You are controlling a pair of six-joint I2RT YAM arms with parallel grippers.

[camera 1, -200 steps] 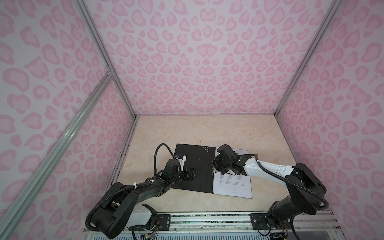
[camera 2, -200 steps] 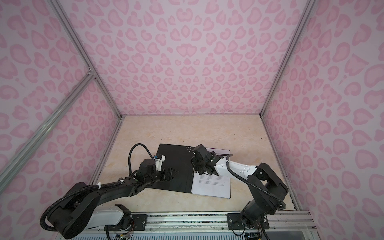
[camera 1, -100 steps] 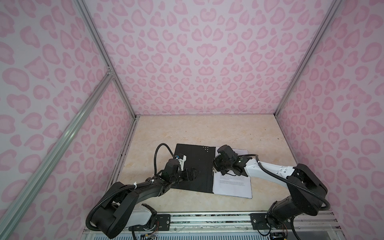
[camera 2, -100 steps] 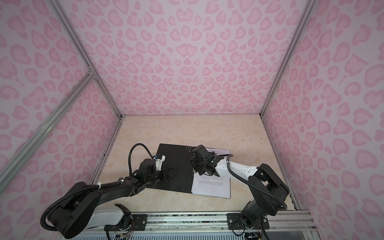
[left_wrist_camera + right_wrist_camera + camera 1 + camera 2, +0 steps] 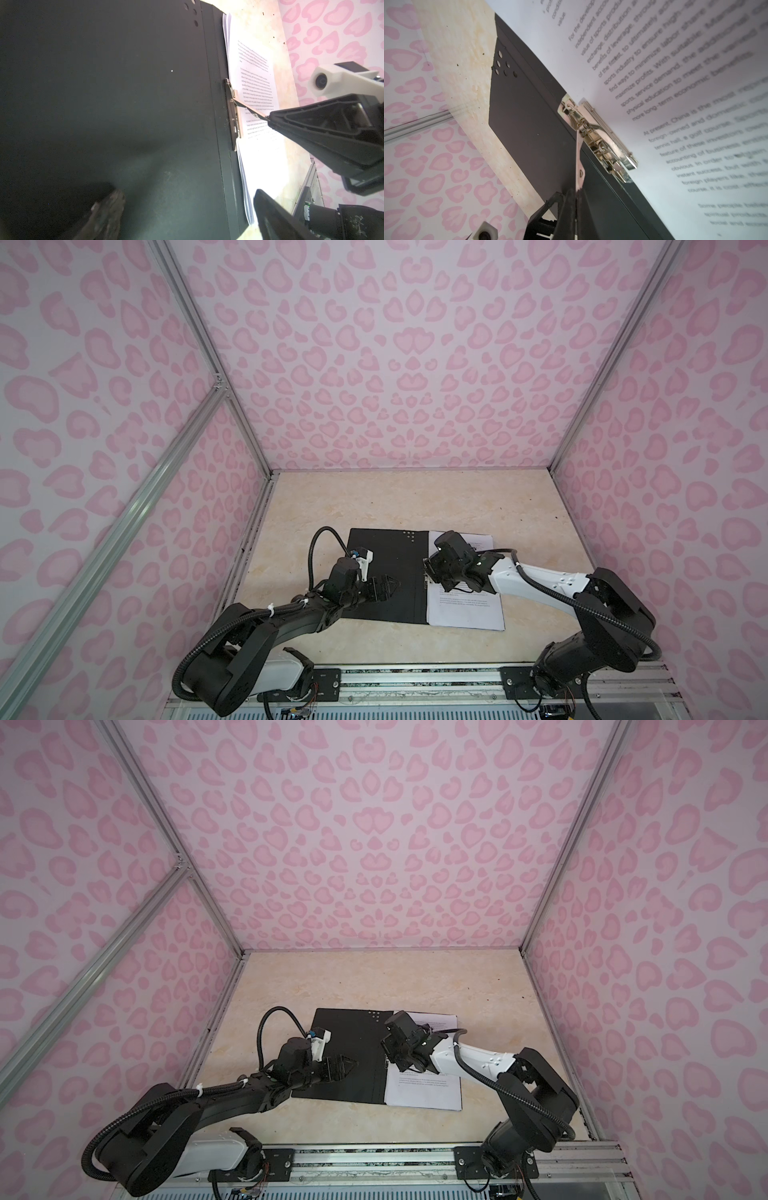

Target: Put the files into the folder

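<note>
Your right gripper (image 5: 576,192) is clenched on the thin silver lever (image 5: 579,158) of the metal fastener clip (image 5: 602,137). The clip sits at the spine of the flat matte black folder (image 5: 390,551), which lies open on the beige marbled tabletop (image 5: 374,502) in the lower middle of both top views. The white printed paper files (image 5: 465,608) rest on the folder's half toward the frame's right, their edge at the clip. Your left gripper (image 5: 384,587) is spread wide, grasping nothing, over the bare black cover.
</note>
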